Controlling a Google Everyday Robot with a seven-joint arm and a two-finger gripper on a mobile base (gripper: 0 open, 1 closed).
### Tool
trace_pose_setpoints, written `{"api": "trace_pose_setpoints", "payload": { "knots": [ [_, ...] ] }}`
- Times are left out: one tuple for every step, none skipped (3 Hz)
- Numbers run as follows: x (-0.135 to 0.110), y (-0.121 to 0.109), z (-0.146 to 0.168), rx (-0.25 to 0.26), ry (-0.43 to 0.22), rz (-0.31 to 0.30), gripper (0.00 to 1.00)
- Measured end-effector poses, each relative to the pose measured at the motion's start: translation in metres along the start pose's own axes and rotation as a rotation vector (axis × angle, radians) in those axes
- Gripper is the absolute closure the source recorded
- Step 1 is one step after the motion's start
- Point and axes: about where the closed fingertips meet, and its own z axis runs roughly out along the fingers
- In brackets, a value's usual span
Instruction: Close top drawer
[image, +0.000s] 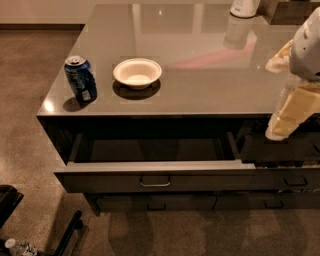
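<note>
The top drawer is pulled out from under the grey counter top. Its flat dark front bears a small metal loop handle at centre, and its dark inside looks empty. My gripper, cream-coloured, hangs from the white arm at the right edge. It is at the counter's front edge, to the right of the open drawer and above the narrower right-hand column, touching neither the drawer front nor the handle.
A blue soda can and a white bowl stand on the counter's left part, and a white container stands at the back. Lower drawer fronts are shut. A water bottle and dark base parts are on the floor at lower left.
</note>
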Motion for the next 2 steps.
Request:
{"api": "trace_pose_setpoints", "payload": {
  "knots": [
    [-0.003,0.011,0.006,-0.003,-0.014,0.005,0.4],
    [-0.008,0.038,0.025,-0.014,-0.05,0.022,0.63]
  ]
}}
